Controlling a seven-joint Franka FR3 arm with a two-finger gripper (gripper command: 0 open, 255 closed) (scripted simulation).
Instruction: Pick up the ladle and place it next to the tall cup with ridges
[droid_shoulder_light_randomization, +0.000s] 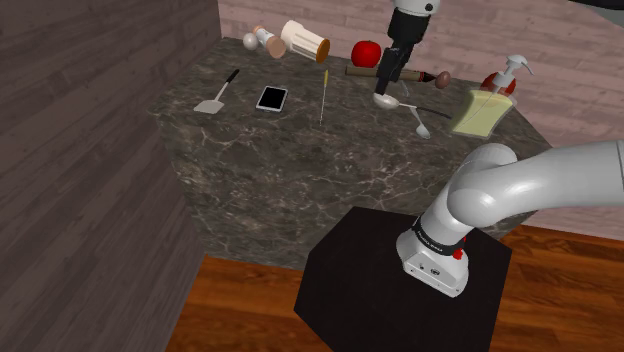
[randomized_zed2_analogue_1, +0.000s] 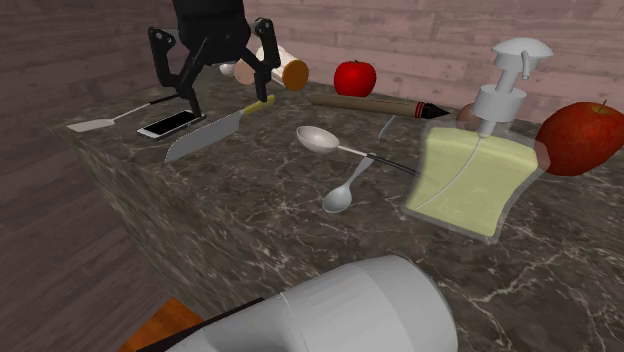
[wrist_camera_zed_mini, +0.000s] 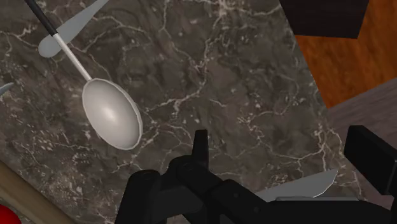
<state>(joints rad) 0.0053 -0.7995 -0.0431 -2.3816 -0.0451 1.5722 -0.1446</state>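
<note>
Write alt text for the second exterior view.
An open black gripper hangs over a dark marble counter, holding nothing, and a silver ladle lies flat a little toward the view's right of it. A small spoon lies beside the ladle, with a knife, a soap dispenser and a red apple around them.

Near half of the surface (droid_shoulder_light_randomization: 300, 190), toward the stand: a spatula, phone, knife and spoon. Far edge along the wall is crowded with a ridged cup (droid_shoulder_light_randomization: 304, 42) on its side, apple (droid_shoulder_light_randomization: 366, 52) and rolling pin (randomized_zed2_analogue_1: 365, 103). A bare strip runs between the knife (randomized_zed2_analogue_1: 203, 135) and the ladle (randomized_zed2_analogue_1: 322, 139); the gripper (randomized_zed2_analogue_1: 228, 100) hangs above it, fingers spread. The spoon (randomized_zed2_analogue_1: 341, 196) and soap dispenser (randomized_zed2_analogue_1: 470, 170) crowd the ladle's handle side.
</note>
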